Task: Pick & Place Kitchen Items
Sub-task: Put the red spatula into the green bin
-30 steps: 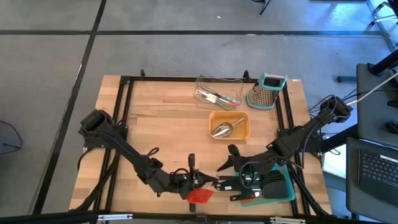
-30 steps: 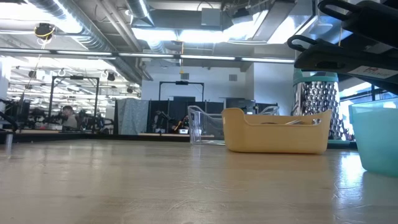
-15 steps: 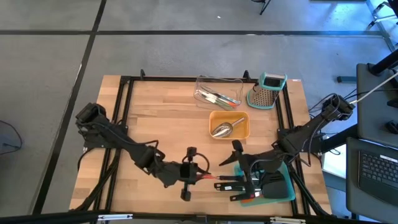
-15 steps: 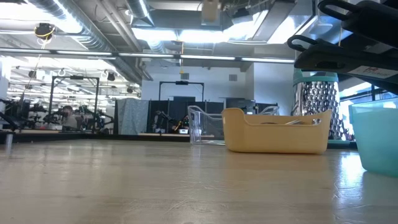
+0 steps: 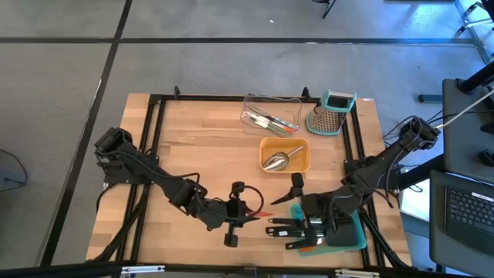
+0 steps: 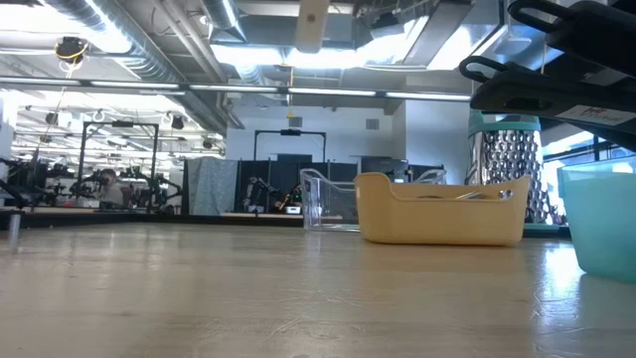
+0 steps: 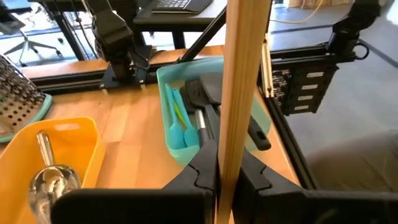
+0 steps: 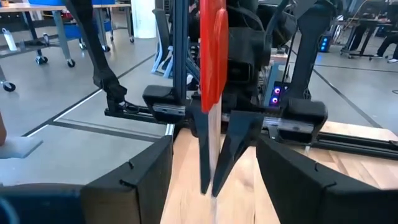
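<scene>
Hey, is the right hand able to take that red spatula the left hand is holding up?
Probably yes. The left hand is shut on the red spatula, holding it upright in the air, and the right hand faces it, open, with nothing between them. Its wooden handle shows bare above the left hand's grip.

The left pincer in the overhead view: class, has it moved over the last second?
Yes. The left pincer, shut on the red spatula, has shifted slightly up the picture toward the orange tray, and the spatula's red head has turned edge-on.

Red-bladed, pale-wood-handled spatula; orange tray; teal tray; teal-topped grater.
</scene>
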